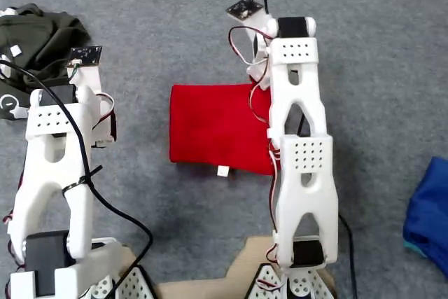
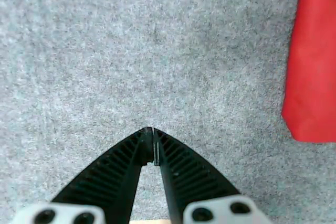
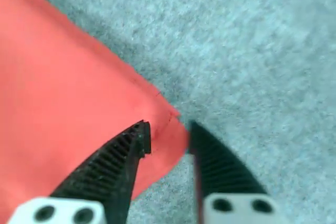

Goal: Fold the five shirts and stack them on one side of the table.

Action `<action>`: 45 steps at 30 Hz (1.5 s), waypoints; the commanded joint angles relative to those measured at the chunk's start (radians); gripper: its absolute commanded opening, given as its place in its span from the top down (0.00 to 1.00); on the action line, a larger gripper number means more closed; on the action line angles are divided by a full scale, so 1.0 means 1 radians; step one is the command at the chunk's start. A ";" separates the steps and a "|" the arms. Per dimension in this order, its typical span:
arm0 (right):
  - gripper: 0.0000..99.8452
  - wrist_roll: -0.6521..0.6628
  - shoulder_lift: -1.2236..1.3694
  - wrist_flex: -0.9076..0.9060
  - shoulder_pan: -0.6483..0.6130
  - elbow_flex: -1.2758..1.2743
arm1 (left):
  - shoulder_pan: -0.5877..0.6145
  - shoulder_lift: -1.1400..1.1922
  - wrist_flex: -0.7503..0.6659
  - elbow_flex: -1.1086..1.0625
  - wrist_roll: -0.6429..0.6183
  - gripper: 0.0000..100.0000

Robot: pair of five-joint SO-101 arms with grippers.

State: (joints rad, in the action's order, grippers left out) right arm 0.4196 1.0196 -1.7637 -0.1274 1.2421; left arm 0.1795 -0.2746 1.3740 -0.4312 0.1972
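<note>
On the grey surface [image 1: 175, 33] a folded red shirt [image 1: 210, 131] was laid centrally, judged soft and limp. Its corner, the likely grip point, was straddled by the parted right hand [image 3: 168, 129]; the left hand [image 2: 152, 132] was closed, empty.

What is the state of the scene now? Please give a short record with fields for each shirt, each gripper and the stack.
red shirt: folded into a rectangle, flat near the middle of the table
dark green shirt: crumpled heap at the far left, not folded
blue shirt: at the right edge, partly cut off
left gripper: shut, over bare grey table beside the red shirt
right gripper: open, a corner of the red shirt between its fingers
stack: not yet made; the three shirts lie apart
</note>
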 commanded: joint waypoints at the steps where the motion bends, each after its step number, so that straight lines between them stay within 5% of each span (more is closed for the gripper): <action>1: 0.75 -0.018 -0.019 -0.025 0.008 0.076 | 0.003 -0.041 0.011 0.028 0.006 0.98; 7: 0.74 -0.138 -0.180 -0.025 0.012 -0.048 | 0.011 -0.042 0.011 0.028 0.057 0.98; 13: 0.84 -0.258 -0.607 -0.025 0.005 -0.529 | 0.012 -0.044 0.011 0.035 0.055 0.98; 19: 0.90 -0.269 -0.966 -0.003 0.005 -0.923 | 0.012 -0.044 0.011 0.028 0.055 0.98; 30: 0.90 -0.288 -1.230 -0.005 -0.091 -1.486 | 0.012 -0.044 0.011 0.028 0.052 0.98; 37: 0.90 -0.829 -1.150 0.109 -0.122 -1.511 | 0.012 -0.044 0.011 0.028 0.052 0.98; 45: 0.90 -1.152 -0.961 0.281 -0.163 -1.489 | 0.012 -0.044 0.037 0.026 0.055 0.98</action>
State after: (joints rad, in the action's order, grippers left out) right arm -0.6544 0.0253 -1.5275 -0.2762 -0.2693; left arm 0.1795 -0.2762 1.3970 -0.4312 0.2432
